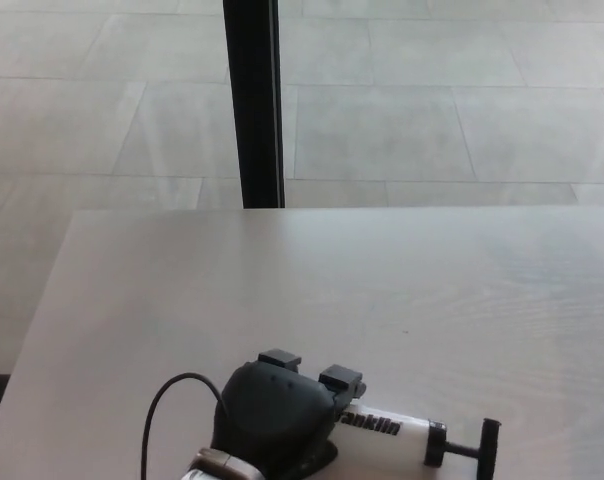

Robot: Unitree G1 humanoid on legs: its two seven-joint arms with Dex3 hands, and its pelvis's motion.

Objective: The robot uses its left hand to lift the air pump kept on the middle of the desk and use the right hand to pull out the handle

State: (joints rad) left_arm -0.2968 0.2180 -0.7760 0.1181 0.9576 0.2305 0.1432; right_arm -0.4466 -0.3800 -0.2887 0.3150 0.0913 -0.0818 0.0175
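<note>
At the near edge of the pale wood-grain desk (312,290), low in the head view, the robot's black left hand (277,420) is wrapped over the left end of the white cylindrical air pump (387,432), its two thick fingers (340,381) curled across the top of the barrel so that the hand is clamped on it. The pump lies roughly level, its barrel running to the picture's right, with part of a black printed brand name showing just beside the fingers. From the barrel's right end a thin black rod leads to a short black T-shaped handle (489,450), which stands a little clear of the barrel's black end cap. A thin black cable (167,400) loops up and over from the hand's wrist side on the left. Whether the pump touches the desk cannot be told. The right hand does not show. Beyond the desk's far edge lie grey floor tiles (432,110) and a black upright post (252,100).
</note>
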